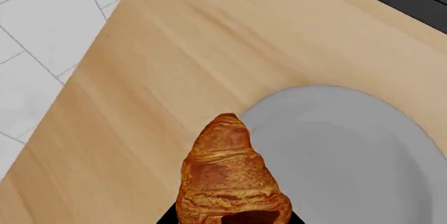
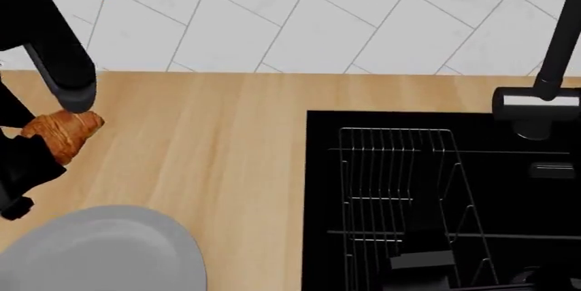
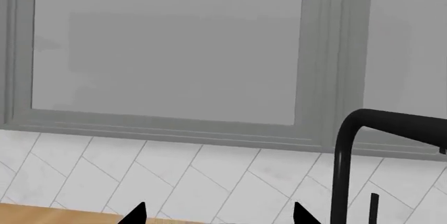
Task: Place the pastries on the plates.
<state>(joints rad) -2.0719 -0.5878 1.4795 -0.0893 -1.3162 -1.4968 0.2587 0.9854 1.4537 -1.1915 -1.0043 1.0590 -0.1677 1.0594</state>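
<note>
A golden-brown croissant (image 2: 62, 132) is held pinched in the left hand (image 2: 41, 143) above the wooden desk (image 2: 209, 148), near its left end as seen from the head camera. In the left wrist view the pastry (image 1: 229, 177) fills the lower middle of the picture, its pointed tip directed toward the rim of the light grey plate (image 1: 342, 156), which lies flat on the desk; whether the tip overlaps the rim or merely stands beside it cannot be told. In the head view the same plate (image 2: 100, 250) is seen at the lower left, nearer the robot than the croissant and apart from it. A black sink (image 2: 508, 196) is set into the desk at the right, with a wire rack (image 2: 399, 189) inside it (a dark faucet (image 2: 545, 73) rises at its far edge). The right hand (image 3: 218, 214) is shown only as two dark fingertips (image 3: 136, 214) spread apart, with nothing between them, pointed at a tiled wall (image 3: 175, 177) and a grey window (image 3: 167, 51).
</note>
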